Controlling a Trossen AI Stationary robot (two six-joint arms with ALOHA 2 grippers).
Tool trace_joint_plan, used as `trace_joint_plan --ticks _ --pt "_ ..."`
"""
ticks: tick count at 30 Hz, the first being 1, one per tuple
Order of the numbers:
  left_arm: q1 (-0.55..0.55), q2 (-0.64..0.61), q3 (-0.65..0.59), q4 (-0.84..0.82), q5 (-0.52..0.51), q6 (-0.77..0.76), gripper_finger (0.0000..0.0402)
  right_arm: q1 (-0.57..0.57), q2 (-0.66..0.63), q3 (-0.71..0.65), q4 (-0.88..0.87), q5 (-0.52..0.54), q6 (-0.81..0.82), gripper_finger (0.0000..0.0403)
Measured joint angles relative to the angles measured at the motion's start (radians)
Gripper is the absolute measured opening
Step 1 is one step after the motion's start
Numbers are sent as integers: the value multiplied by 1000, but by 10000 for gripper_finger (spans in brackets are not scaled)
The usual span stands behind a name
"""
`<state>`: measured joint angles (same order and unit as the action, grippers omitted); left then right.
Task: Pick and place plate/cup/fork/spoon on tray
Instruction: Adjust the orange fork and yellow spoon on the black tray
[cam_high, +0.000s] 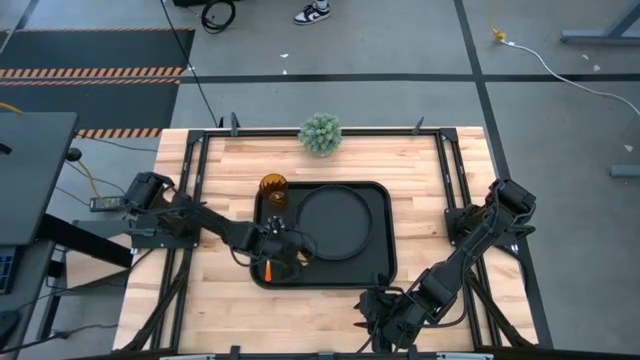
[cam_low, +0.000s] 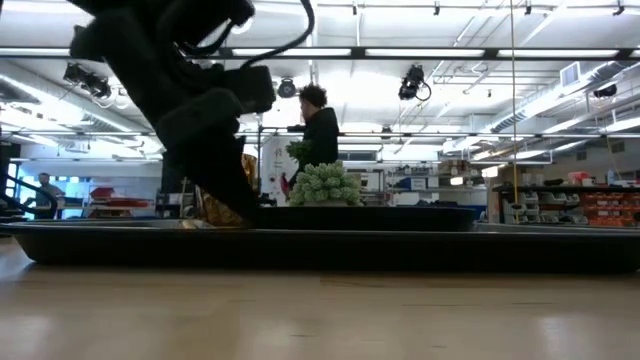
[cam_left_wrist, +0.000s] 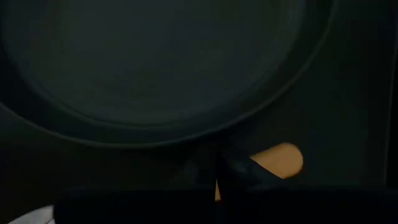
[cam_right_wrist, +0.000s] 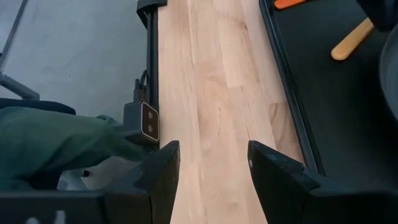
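One tray carries one plate and one cup, with an orange-handled utensil under the left gripper, whose grip I cannot tell, arm stretched low over the tray's near-left corner, while the right gripper waits open at the table's near edge.

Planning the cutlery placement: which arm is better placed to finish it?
Left. Its gripper is already over the tray beside the plate, at the orange handles. The right gripper sits open off the tray at the table's near edge.
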<state>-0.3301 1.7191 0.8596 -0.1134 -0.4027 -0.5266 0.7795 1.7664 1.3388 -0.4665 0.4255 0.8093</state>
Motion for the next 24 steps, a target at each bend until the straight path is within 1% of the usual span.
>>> trace_joint_plan --ticks 6,13,20,24 --pt "17 45 0 45 105 41 8 1 0 0 -1 0 2 197" --pt "11 52 2 51 132 41 8 7 0 0 -3 0 6 197" --pt "-16 52 3 55 229 41 8 7 0 0 -7 0 7 197" --pt "-31 40 1 41 248 33 8 6 0 0 -12 0 -1 197"
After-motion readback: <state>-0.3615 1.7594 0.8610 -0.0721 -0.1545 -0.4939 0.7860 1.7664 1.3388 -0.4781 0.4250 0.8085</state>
